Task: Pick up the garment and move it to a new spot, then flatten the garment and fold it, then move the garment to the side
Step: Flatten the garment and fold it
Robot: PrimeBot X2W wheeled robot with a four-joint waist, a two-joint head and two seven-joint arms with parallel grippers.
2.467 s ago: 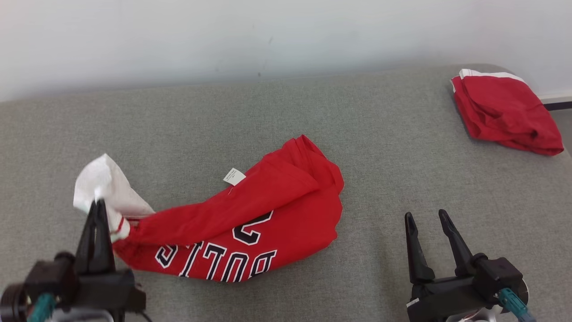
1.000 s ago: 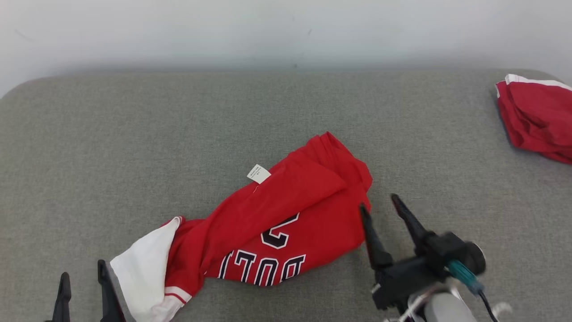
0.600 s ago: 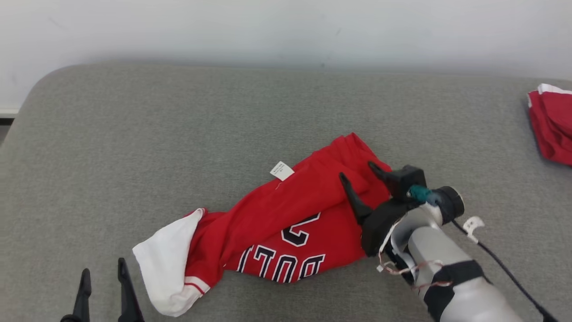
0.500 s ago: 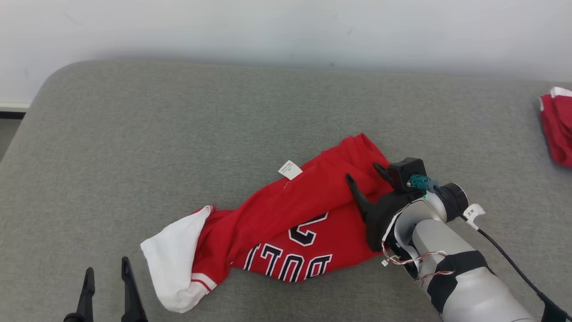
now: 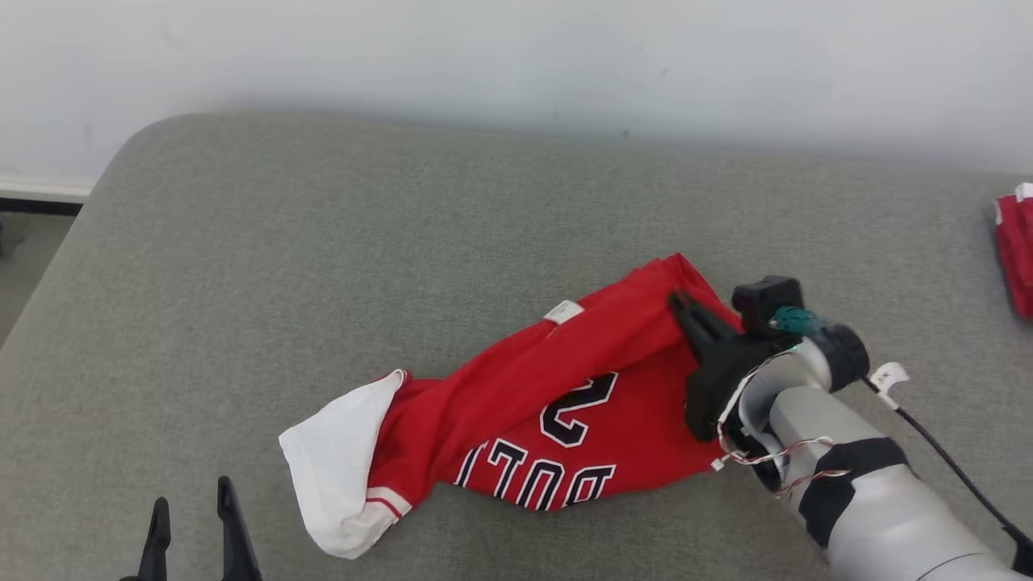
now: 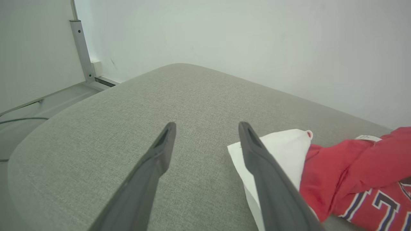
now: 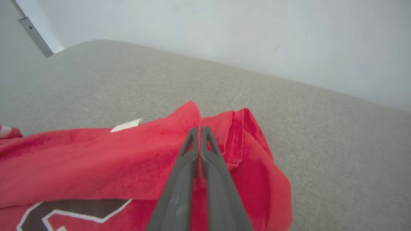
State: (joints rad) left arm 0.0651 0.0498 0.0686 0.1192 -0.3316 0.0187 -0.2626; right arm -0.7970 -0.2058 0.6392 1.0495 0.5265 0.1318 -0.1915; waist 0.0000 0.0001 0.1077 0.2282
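The garment point(image 5: 557, 395) is a red jersey with black-and-white lettering and a white end point(image 5: 335, 468), lying crumpled on the grey cushioned surface point(image 5: 403, 242). My right gripper point(image 5: 682, 308) is shut on a fold of the red cloth at the garment's far right end; the right wrist view shows the garment point(image 7: 96, 160) pinched between the closed fingers of that gripper point(image 7: 199, 130). My left gripper point(image 5: 190, 512) stands open at the lower left, just left of the white end. In the left wrist view this gripper point(image 6: 207, 128) holds nothing, and the white end point(image 6: 279, 154) lies beside its right finger.
Another red garment point(image 5: 1017, 250) lies at the right edge of the surface. A pale wall point(image 5: 516, 56) runs behind. The surface's rounded left corner point(image 5: 121, 161) drops to the floor, where a metal post point(image 6: 82, 51) stands.
My right gripper has reached onto the garment's right end and shut on a fold. My left gripper let go of the white end earlier and stays open. The camera has turned left.
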